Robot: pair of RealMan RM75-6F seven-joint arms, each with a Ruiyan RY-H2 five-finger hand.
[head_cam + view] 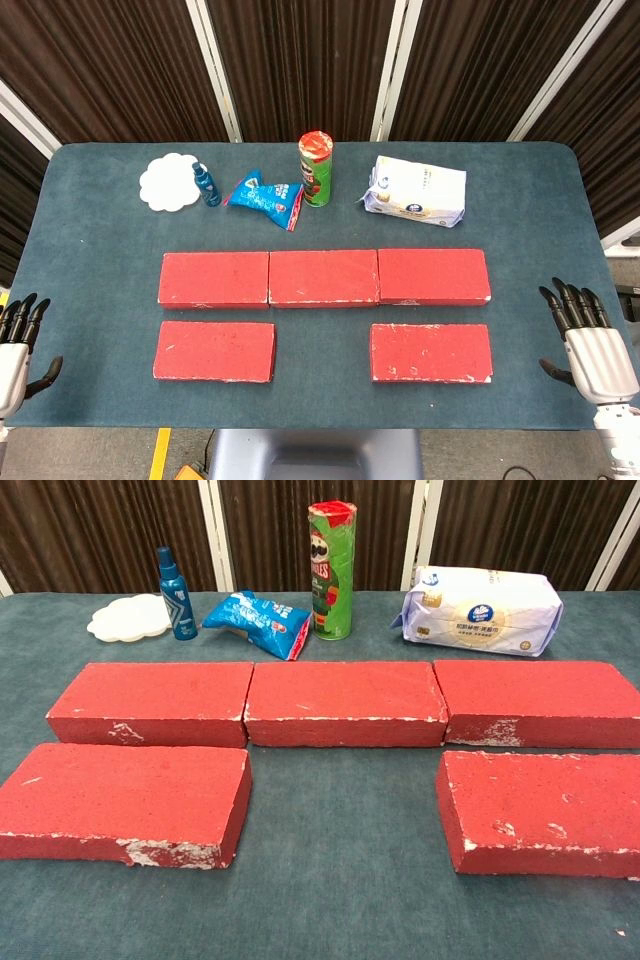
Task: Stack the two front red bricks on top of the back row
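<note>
Hands, left (15,345) and right (590,345), open, head view only.

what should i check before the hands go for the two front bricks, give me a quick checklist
1. Both hands free: left hand and right hand hold nothing, fingers apart, at the table edges. Ok.
2. Front bricks in place: front left brick and front right brick lie flat, apart from each other, untouched. Ok.
3. Back row ready: three bricks end to end, nothing on their tops. Ok.
4. Clutter clear of the row: chip can, snack bag, spray bottle and tissue pack all sit behind it. Ok.
5. Bricks sound: chipped, whitish edges in chest view; whether they crumble, cannot tell.
</note>
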